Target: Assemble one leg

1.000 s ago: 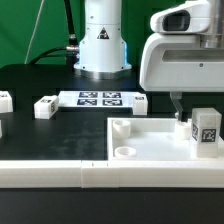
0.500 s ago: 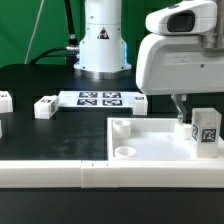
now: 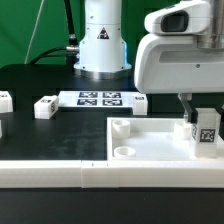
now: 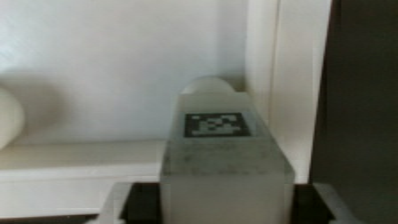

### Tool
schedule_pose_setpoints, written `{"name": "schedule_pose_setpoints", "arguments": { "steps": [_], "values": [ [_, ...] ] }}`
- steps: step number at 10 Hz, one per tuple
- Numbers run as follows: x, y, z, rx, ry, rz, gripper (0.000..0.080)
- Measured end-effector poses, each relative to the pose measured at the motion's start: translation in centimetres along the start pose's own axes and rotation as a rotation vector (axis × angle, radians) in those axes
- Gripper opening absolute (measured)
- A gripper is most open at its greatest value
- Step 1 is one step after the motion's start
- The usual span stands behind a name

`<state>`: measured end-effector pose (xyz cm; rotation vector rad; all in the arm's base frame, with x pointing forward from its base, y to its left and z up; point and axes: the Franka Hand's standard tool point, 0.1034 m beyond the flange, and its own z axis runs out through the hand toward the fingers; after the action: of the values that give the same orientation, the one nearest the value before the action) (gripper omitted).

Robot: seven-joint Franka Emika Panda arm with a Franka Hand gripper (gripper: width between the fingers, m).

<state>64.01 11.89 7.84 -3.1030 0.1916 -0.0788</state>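
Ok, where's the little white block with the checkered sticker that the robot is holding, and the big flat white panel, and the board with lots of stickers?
small white tagged leg [image 3: 206, 130]: exterior view, its tag face.
large flat white panel [image 3: 150, 140]: exterior view, bare top surface.
marker board [image 3: 99, 98]: exterior view, middle tags.

The leg [image 3: 206, 129] stands upright at the panel's three o'clock edge in the exterior view, a small white block with its black-and-white tag facing the camera. In the wrist view the leg [image 4: 224, 150] fills the middle, tag face up toward the lens, tag crisp, lower body in grey shadow.
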Motion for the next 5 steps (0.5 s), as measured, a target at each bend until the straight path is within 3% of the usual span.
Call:
{"name": "schedule_pose_setpoints", "arguments": {
  "steps": [2, 5],
  "values": [
    [0.0, 0.3, 0.0, -0.002, -0.001, 0.2, 0.0291],
    [-0.1, 1.5, 0.0, -0.026, 0.005, 0.451, 0.0293]
  ]
}}
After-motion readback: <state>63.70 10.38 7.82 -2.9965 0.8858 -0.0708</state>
